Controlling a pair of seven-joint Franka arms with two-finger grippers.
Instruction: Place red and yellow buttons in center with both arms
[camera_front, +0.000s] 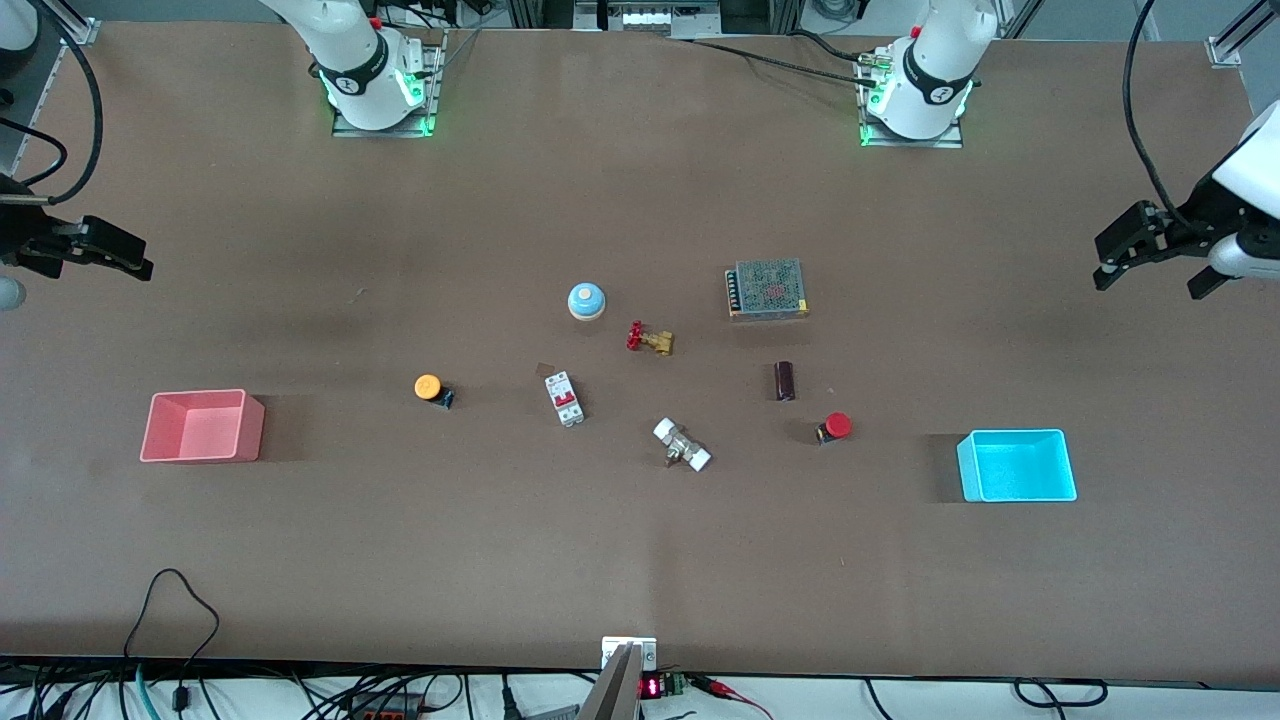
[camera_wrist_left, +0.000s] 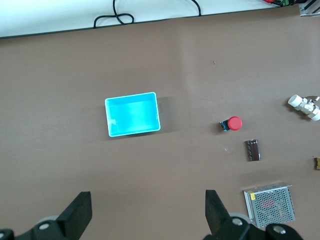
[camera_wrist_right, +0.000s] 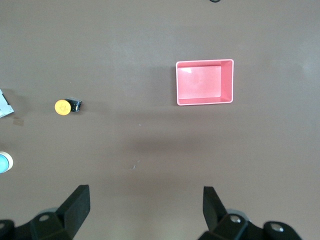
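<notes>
The yellow button (camera_front: 428, 387) stands upright toward the right arm's end of the table; it also shows in the right wrist view (camera_wrist_right: 63, 106). The red button (camera_front: 836, 426) lies toward the left arm's end, beside the blue bin; it also shows in the left wrist view (camera_wrist_left: 233, 123). The table center (camera_front: 700, 390) lies between them. My right gripper (camera_front: 130, 258) hangs open and empty over the right arm's end of the table, as its wrist view (camera_wrist_right: 145, 205) shows. My left gripper (camera_front: 1150, 278) hangs open and empty over the left arm's end (camera_wrist_left: 148, 210).
A pink bin (camera_front: 200, 425) and a blue bin (camera_front: 1018, 465) stand near the two ends. Around the center lie a blue dome (camera_front: 586, 300), a brass valve (camera_front: 650, 338), a circuit breaker (camera_front: 564, 398), a white fitting (camera_front: 682, 445), a dark cylinder (camera_front: 785, 381) and a mesh power supply (camera_front: 767, 289).
</notes>
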